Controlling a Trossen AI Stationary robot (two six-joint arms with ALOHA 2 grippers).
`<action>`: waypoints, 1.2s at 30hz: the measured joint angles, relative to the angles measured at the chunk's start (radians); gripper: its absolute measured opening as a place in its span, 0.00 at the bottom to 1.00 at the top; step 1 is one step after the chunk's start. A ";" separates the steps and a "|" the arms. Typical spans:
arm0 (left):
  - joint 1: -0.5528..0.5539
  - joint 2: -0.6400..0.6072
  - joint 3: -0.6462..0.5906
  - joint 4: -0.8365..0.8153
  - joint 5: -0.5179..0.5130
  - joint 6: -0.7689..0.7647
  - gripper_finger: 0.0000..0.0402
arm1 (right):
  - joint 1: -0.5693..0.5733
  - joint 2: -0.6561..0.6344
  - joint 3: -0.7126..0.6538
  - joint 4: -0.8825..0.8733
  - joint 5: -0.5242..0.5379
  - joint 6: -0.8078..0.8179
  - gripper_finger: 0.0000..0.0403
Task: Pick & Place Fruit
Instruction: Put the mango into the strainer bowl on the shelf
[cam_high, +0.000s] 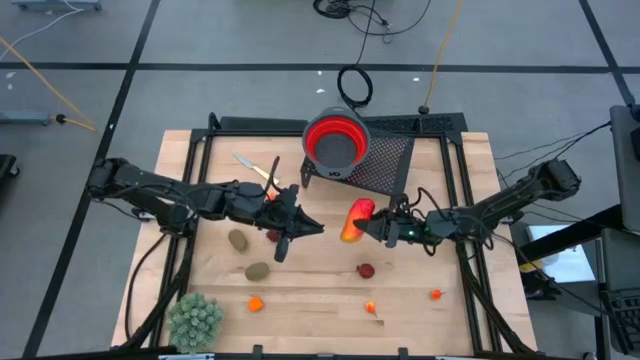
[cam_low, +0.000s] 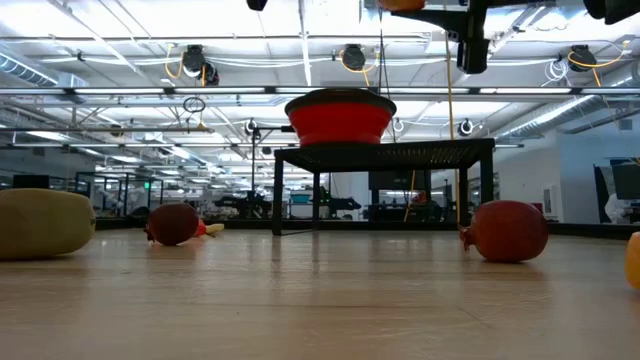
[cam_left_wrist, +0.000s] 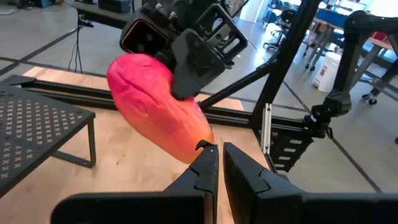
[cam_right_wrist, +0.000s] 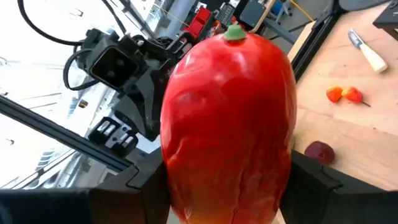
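A long red-orange fruit (cam_high: 356, 220) is held above the table by my right gripper (cam_high: 374, 227), which reaches in from the right and is shut on it. It fills the right wrist view (cam_right_wrist: 230, 118). My left gripper (cam_high: 311, 227) hovers just left of that fruit, shut and empty (cam_left_wrist: 220, 157). Two brown kiwis (cam_high: 238, 240) (cam_high: 258, 270), dark red round fruits (cam_high: 272, 236) (cam_high: 366, 270) and tiny orange pieces (cam_high: 256, 303) (cam_high: 370, 307) (cam_high: 436, 294) lie on the wooden table. My right gripper pinches the long fruit between its two fingers, which sit on its opposite sides about midway along it (cam_right_wrist: 177, 177). The fingers (cam_left_wrist: 189, 62) come level from the table's right and lie across the fruit. It is lifted clear and tilted, orange end (cam_left_wrist: 186, 140) lowest.
A red bowl (cam_high: 336, 142) sits on a black mesh stand (cam_high: 385, 162) at the far middle of the table. A knife (cam_high: 255, 167) lies far left. A pale green spiky ball (cam_high: 195, 320) sits at the near left corner. A black frame edges the table.
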 joint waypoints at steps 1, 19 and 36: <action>0.002 0.002 0.000 0.000 0.002 -0.001 0.05 | -0.001 0.007 0.000 0.018 0.000 -0.012 0.54; 0.095 0.114 0.000 0.051 0.169 -0.140 0.56 | -0.042 0.044 0.000 0.067 0.006 -0.195 0.54; 0.145 0.216 -0.001 0.207 0.264 -0.234 0.79 | -0.061 0.043 -0.002 0.070 0.003 -0.284 0.53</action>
